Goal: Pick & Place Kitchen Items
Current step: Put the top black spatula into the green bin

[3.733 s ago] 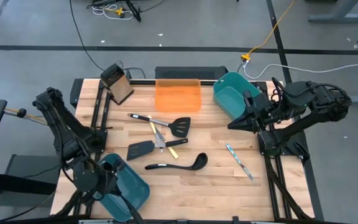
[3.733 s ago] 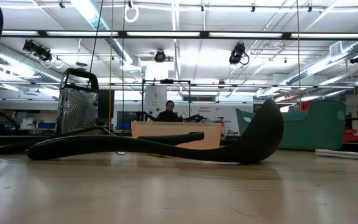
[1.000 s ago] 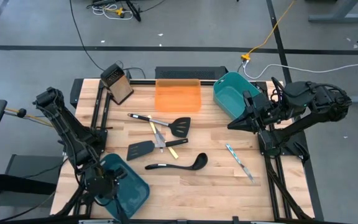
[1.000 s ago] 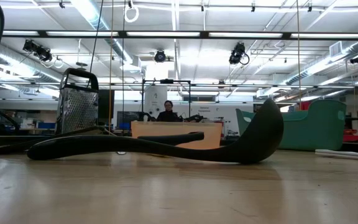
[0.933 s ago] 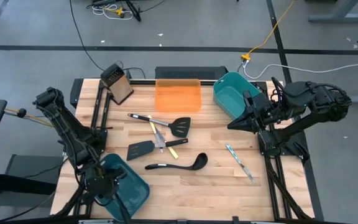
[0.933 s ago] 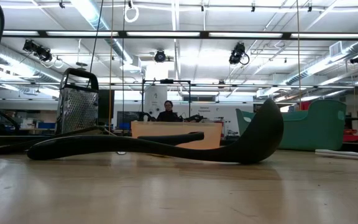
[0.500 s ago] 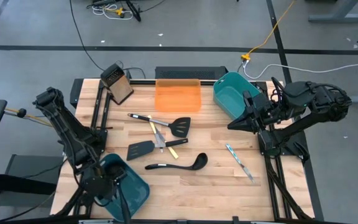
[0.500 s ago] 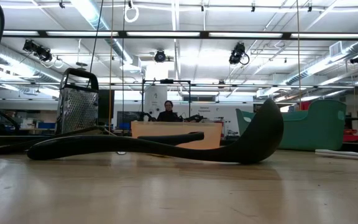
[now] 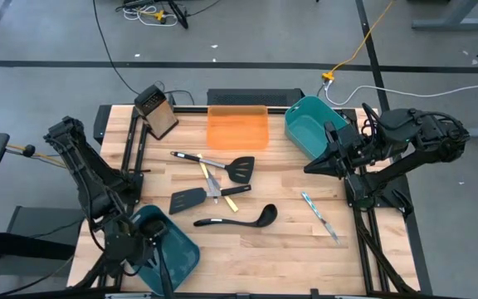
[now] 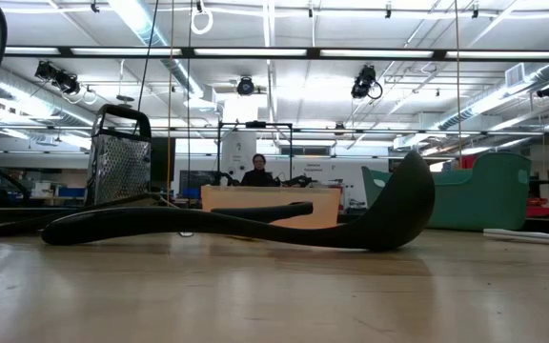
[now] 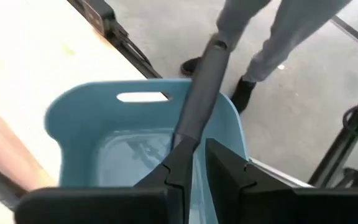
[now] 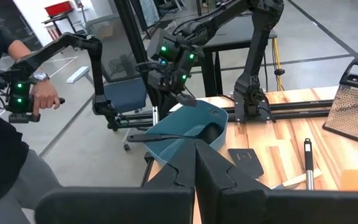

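Wooden surface (image 9: 289, 241): your left gripper (image 11: 194, 163), jaws seemingly pinching another utensil's black handle (image 11: 202, 93), hangs over the near teal bin (image 9: 177, 249); right jaws shut, empty.

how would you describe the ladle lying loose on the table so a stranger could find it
On the pale wooden table, look at the near-centre area, just in front of the cluster of spatulas. The long black plastic ladle lies there alone, its handle pointing toward the left arm's side. Its deep round bowl sets it apart from the flat black slotted spatula behind it.
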You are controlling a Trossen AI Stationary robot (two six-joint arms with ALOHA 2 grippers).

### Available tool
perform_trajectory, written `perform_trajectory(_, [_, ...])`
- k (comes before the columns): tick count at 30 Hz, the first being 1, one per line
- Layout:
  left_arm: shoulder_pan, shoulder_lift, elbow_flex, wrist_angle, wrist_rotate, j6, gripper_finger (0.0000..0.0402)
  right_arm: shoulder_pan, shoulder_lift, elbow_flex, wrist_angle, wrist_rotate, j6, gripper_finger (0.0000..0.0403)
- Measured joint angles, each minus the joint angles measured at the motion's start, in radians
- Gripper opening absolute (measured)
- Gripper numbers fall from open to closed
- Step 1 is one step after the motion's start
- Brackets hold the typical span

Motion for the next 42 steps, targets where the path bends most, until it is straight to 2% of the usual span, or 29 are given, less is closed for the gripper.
perform_trajectory(11, [0.009, 0.000, 0.113, -0.009, -0.060, 0.022, 0.0025, 0.000, 0.000, 0.000, 0.000, 0.001, -0.001, 0.0002])
perform_trajectory(20, [0.050, 0.000, 0.150, -0.007, -0.074, 0.034, 0.0006, 0.000, 0.000, 0.000, 0.000, 0.001, -0.001, 0.0002])
perform_trajectory(31, [0.154, -0.028, 0.164, -0.010, -0.074, 0.033, 0.0004, 0.000, 0.000, 0.000, 0.000, 0.001, -0.006, 0.0002])
perform_trajectory(42, [0.297, -0.107, 0.168, 0.003, -0.142, 0.043, 0.0006, 0.000, 0.000, 0.000, -0.014, -0.001, -0.045, 0.0002])
